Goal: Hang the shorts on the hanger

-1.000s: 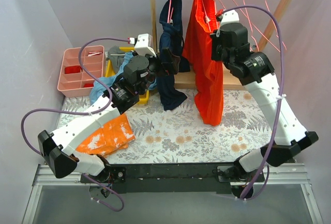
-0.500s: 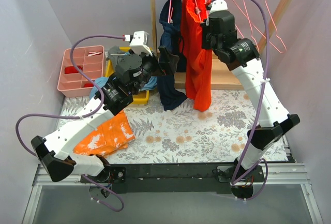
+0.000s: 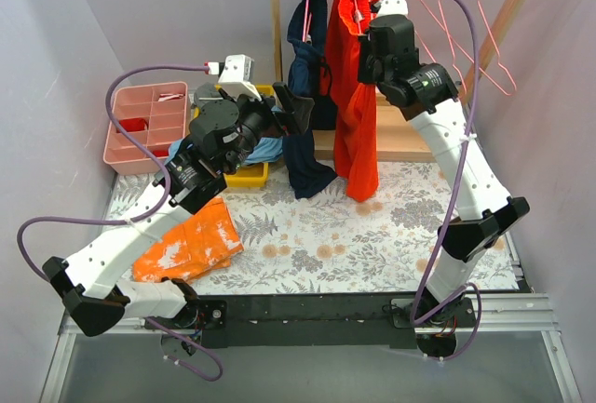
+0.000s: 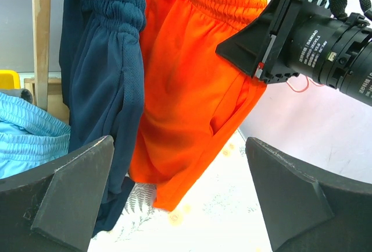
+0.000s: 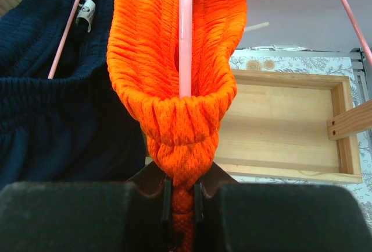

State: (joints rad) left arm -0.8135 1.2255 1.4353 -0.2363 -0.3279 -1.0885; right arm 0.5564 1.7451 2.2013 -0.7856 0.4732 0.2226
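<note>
Pink tray (image 3: 128, 167) at left holds red bits (image 3: 132, 126); yellow bin (image 3: 244, 178) beside it, a light-blue garment (image 3: 265, 150). The left gripper (image 4: 181, 199) spreads its jaws wide; farther back, the right gripper (image 5: 182, 197) jaws pinch the shorts (image 5: 174, 106) (looped over the hanger (image 5: 185, 31)).

The shorts (image 5: 174, 77) are matt, fine-mesh knit cloth, the waistband gathered into rough ribs just above the right gripper (image 5: 181, 198), whose fingers are matt black plastic. The hanger (image 5: 185, 31) above it is smooth, faintly glossy pink wire. Left of the gripper, the navy garment (image 5: 64, 118) is matt mesh; rightward, the rack base (image 5: 279, 124) is pale bare wood.
</note>
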